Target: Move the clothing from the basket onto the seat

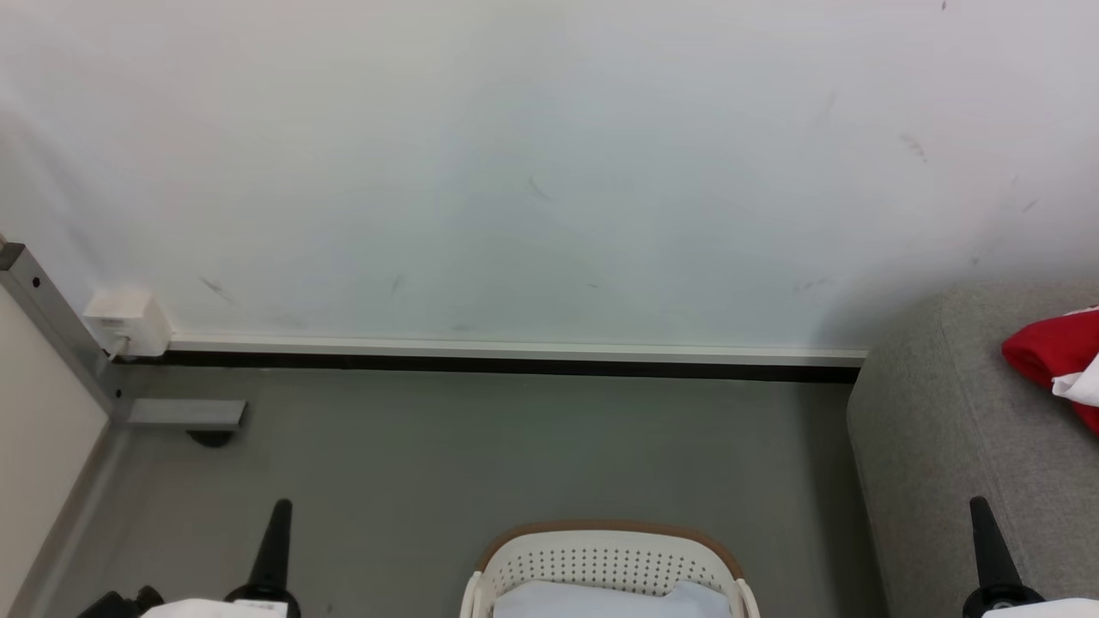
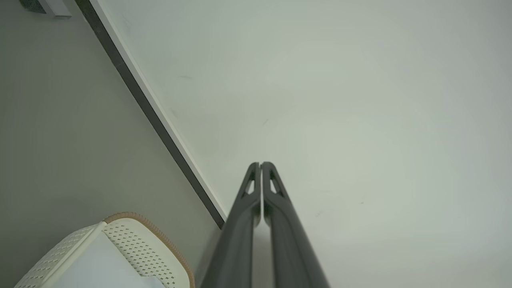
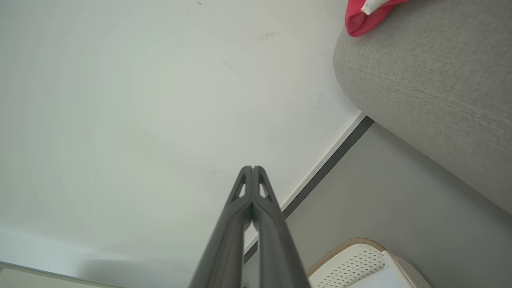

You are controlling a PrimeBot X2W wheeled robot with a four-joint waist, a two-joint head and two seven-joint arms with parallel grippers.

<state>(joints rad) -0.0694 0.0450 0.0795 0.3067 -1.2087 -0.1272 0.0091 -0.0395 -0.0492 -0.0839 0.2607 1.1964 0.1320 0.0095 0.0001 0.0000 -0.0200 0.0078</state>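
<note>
Soft red-and-white fabric clothing (image 1: 1052, 352) lies near the wall-side edge of the large grey woven sofa (image 1: 944, 446). Beside it, the cream perforated plastic basket (image 1: 601, 562) holds a pale sheet (image 1: 601, 602). Both the left gripper (image 1: 282, 508) and the right gripper (image 1: 979, 506) have their fingers pressed together, empty.

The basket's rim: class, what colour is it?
The rim is brown, topping the cream-white perforated basket; the head view shows it best.

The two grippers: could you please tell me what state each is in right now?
Left gripper: closed, holding nothing.
Right gripper: closed, holding nothing.
</note>
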